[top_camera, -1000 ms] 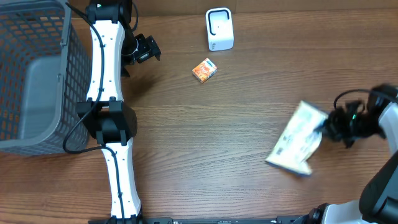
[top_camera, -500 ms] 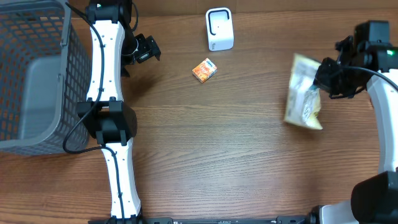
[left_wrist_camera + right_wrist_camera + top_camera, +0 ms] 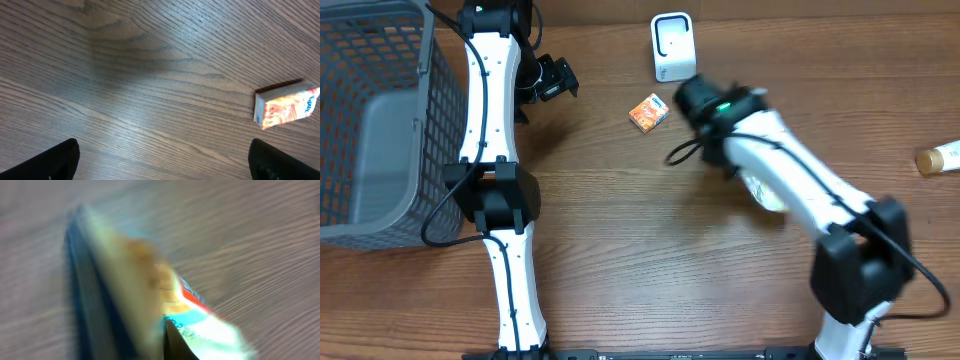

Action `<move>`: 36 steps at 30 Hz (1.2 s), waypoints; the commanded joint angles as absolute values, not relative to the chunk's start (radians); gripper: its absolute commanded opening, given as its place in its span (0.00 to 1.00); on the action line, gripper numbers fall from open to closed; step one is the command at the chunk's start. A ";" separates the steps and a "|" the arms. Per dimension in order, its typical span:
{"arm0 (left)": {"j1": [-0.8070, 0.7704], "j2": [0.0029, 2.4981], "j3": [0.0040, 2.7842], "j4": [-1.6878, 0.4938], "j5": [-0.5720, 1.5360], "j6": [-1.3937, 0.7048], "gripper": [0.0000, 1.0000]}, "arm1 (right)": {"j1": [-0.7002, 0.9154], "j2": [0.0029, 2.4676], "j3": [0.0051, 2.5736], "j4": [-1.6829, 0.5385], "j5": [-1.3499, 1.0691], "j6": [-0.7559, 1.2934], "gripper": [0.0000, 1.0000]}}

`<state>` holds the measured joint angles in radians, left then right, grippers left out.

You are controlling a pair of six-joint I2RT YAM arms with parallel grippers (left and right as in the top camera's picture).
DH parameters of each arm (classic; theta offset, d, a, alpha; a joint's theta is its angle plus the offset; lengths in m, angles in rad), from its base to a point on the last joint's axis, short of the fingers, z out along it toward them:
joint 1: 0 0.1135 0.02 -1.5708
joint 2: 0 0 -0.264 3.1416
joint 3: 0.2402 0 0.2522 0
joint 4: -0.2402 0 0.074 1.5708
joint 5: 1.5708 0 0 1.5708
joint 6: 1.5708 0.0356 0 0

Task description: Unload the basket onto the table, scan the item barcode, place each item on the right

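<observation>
A pale printed plastic packet (image 3: 150, 295), blurred, is clamped by the right gripper (image 3: 167, 342); the left gripper (image 3: 165, 167) is spread wide apart.

Soft even light; packet (image 3: 150, 295) motion-blurred at right wrist; left wrist view sharp.

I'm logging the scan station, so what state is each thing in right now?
Colourful flat packet, gripped, motion-blurred.
Right gripper, shut on that packet.
Left gripper, open, empty.
Small orange cardboard box, lying flat, untouched.
White plastic scanner, standing upright.
Grey mesh basket, upright.
Cream bottle, lying on its side.
</observation>
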<state>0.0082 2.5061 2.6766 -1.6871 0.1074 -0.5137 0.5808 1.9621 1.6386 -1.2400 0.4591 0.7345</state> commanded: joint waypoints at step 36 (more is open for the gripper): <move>0.006 2.499 2.679 -1.687 0.097 -0.494 1.00 | 0.565 1.953 1.320 -1.227 0.208 0.531 0.64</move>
